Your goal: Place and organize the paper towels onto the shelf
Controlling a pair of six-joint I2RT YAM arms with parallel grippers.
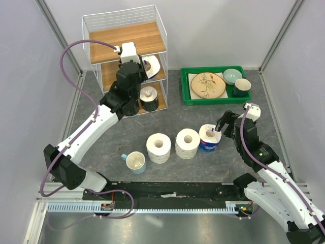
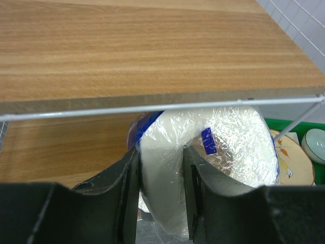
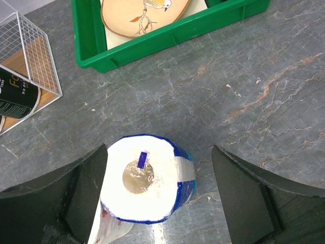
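Grey stone-look table (image 1: 101, 147), white walls on 3 sides. Contents by size:

1. Shelf (image 1: 127, 46), far left. 3 wooden boards in a white wire frame.
2. Green tray (image 1: 185, 96), far right, holding dishes. Not for shelving.
3. Left gripper (image 2: 161, 157), reaching into the middle tier under the top board's front wire. Jaws narrow, pinching the wall of item 7.
4. Right gripper (image 3: 158, 152), near right. Jaws wide, near item 8. 1 finger is well apart from it; whether the other touches cannot be told.
5. Left large roll (image 1: 158, 147), upright, centre of table.
6. Right large roll (image 1: 187, 143), upright, just beside item 5.
7. Held blue roll (image 2: 213, 147), in clear film, tipped over, at the right front of the middle tier.
8. Standing blue roll (image 3: 147, 185), upright on the table, right of item 6.
9. Dark roll (image 1: 150, 97), bottom tier, core facing up.
10. Cup (image 1: 135, 161), near left. Not for shelving.

Handling note, as a judgement: item 7 is being shelved.
- Keep it below the front wire.
- Carry it well in from the board's edge.
- Seat it flat before easing the jaws apart, since the film looks slippery.
- Leave room alongside for item 8.
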